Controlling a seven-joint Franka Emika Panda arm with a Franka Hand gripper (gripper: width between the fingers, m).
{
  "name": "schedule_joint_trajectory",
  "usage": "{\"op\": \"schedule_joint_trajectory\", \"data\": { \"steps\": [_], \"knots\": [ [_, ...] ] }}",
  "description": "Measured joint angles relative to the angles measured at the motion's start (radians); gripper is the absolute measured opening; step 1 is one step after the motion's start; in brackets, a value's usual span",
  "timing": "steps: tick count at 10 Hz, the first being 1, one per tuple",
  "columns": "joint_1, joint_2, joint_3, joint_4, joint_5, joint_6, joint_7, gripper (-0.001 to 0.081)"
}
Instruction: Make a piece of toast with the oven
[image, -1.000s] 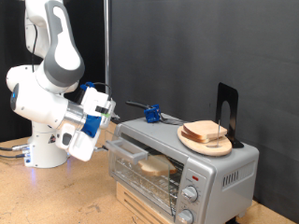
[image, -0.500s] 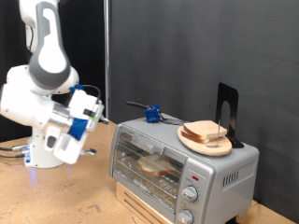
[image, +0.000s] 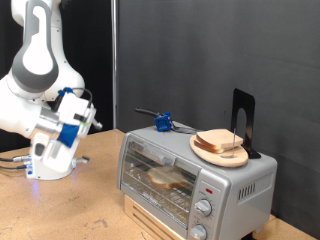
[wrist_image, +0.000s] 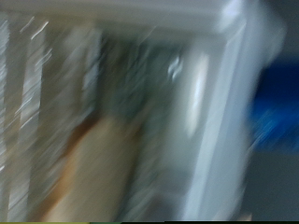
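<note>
- Wooden tabletop (image: 80, 205) carries the setup; a black backdrop closes the scene behind.
- Nearest: the oven (image: 195, 180), door shut, with the piece of toast (image: 168, 178) lying on the inner rack behind the glass.
- On its roof, a plate (image: 220, 152) of stacked bread slices.
- Farther, towards the exterior view's left: the gripper (image: 88, 118), well apart from the oven; fingers fully open.
- Wrist view is motion-blurred. Judgement: heating calls for the knobs, approached squarely.
</note>
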Motion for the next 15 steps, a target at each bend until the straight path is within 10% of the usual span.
{"op": "schedule_joint_trajectory", "data": {
  "steps": [3,7,11,15],
  "knots": [
    [0.005,0.068,0.008,0.15,-0.03,-0.1,0.119,0.0809],
    [0.017,0.173,0.055,0.253,0.175,0.091,0.158,0.0809],
    [0.016,0.236,0.062,0.328,0.106,-0.054,0.202,0.0809],
    [0.059,0.371,0.128,0.453,0.278,0.163,0.302,0.0809]
  ]
}}
